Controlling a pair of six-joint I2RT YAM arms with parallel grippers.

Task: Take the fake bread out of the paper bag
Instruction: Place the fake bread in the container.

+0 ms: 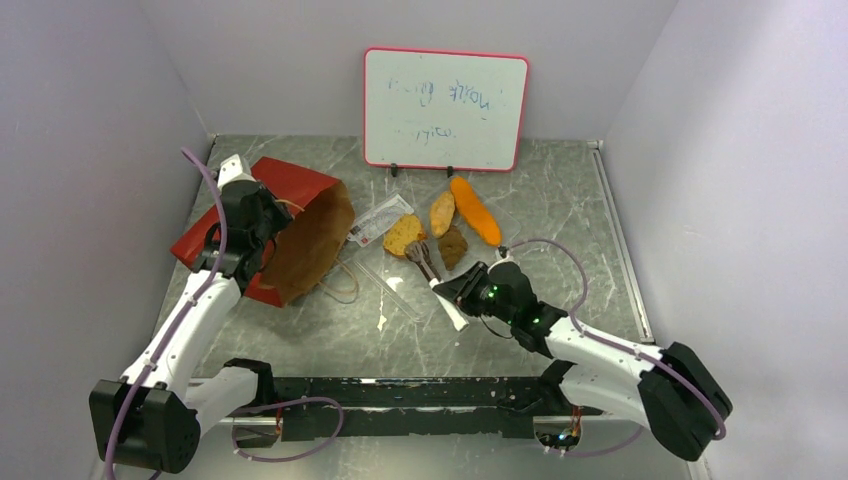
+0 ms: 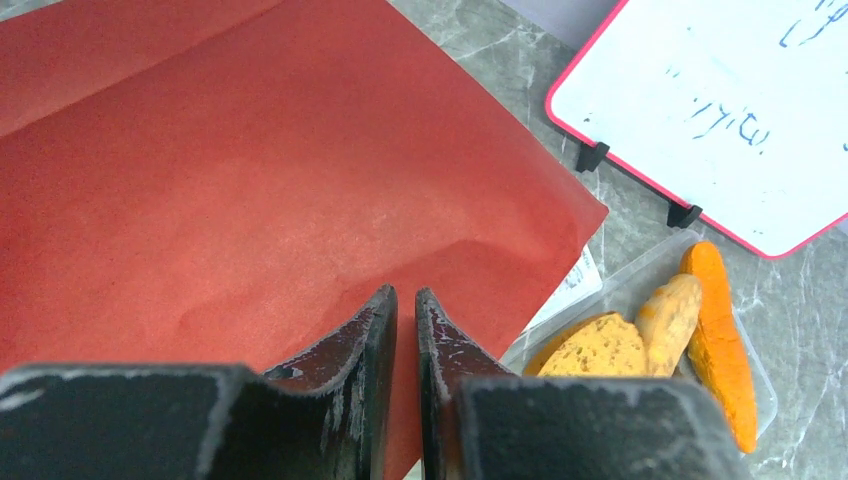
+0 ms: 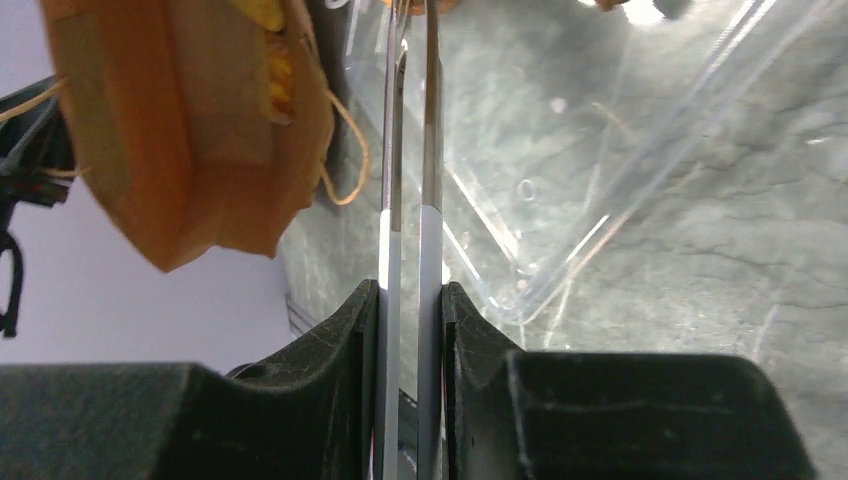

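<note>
Top view: paper bag lies on its side at the L of the table, red outside, brown inside, mouth open toward the middle. Left gripper sits at the bag's upper rim. Four bread pcs lie out of the bag in front of the whiteboard: orange baguette, tan roll just beside it, golden slice and dark lump. Right gripper holds white-handled tongs, tips resting between slice and lump. Left wrist view: left gripper has its jaws almost together, red paper in the thin gap, and it looks clamped on the bag's handle; the red wall fills most of the frame. Past the bag's edge, slice, roll and baguette lie side by side in a clear tray, whiteboard behind. Right wrist view: right gripper is closed tight on the tongs, both arms squeezed nearly parallel. The bag's brown mouth is at the L, w/ a yellow bit inside near the top; can't tell what it is. The clear tray lies on the table to the R of the tongs.
</note>
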